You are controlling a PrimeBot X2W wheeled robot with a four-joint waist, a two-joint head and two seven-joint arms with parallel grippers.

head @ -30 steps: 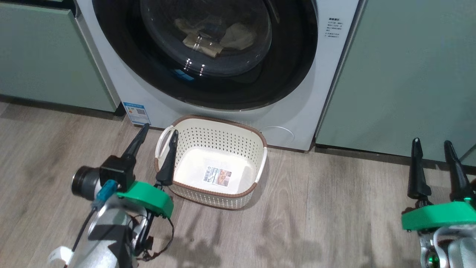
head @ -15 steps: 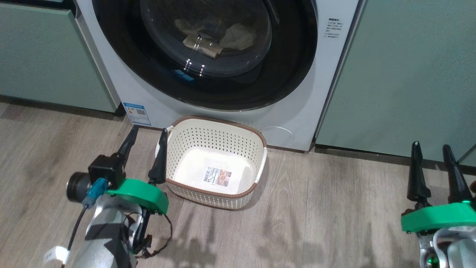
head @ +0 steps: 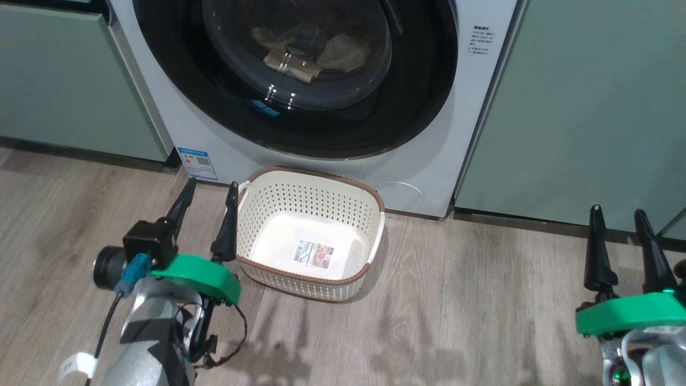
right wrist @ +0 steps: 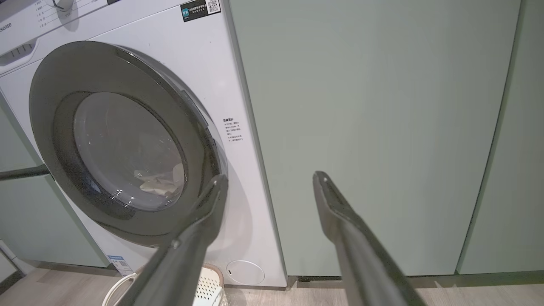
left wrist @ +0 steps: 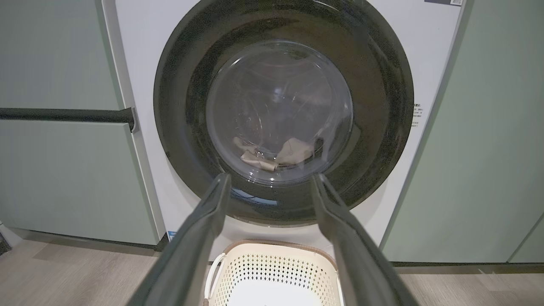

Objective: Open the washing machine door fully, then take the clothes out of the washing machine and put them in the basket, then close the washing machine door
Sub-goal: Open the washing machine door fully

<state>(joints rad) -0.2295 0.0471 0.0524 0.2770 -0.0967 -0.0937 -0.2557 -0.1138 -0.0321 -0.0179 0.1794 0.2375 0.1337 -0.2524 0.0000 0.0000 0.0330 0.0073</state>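
The white washing machine [head: 477,107] faces me with its door [head: 423,102] slightly ajar, black rim standing off the front at the right. Pale yellow clothes [head: 343,53] lie behind the glass, low in the drum. The same door [left wrist: 382,106] and clothes [left wrist: 293,153] appear in the left wrist view. The cream basket [head: 311,236] sits on the floor just under the door, with only a label inside it. My left gripper [head: 210,187] hovers open just left of the basket's left handle. My right gripper [head: 616,212] stands open at the far right, before the green cabinet. Neither holds anything.
Sage-green cabinet fronts flank the machine on the left [head: 64,80] and right [head: 589,107]. A dark bar handle [left wrist: 63,114] runs across the left cabinet. Wood-look floor [head: 455,311] stretches between the basket and my right arm.
My left gripper has drifted left, from over the basket's left rim to just outside it. The right gripper has barely moved. Door, clothes and basket are unmoved.
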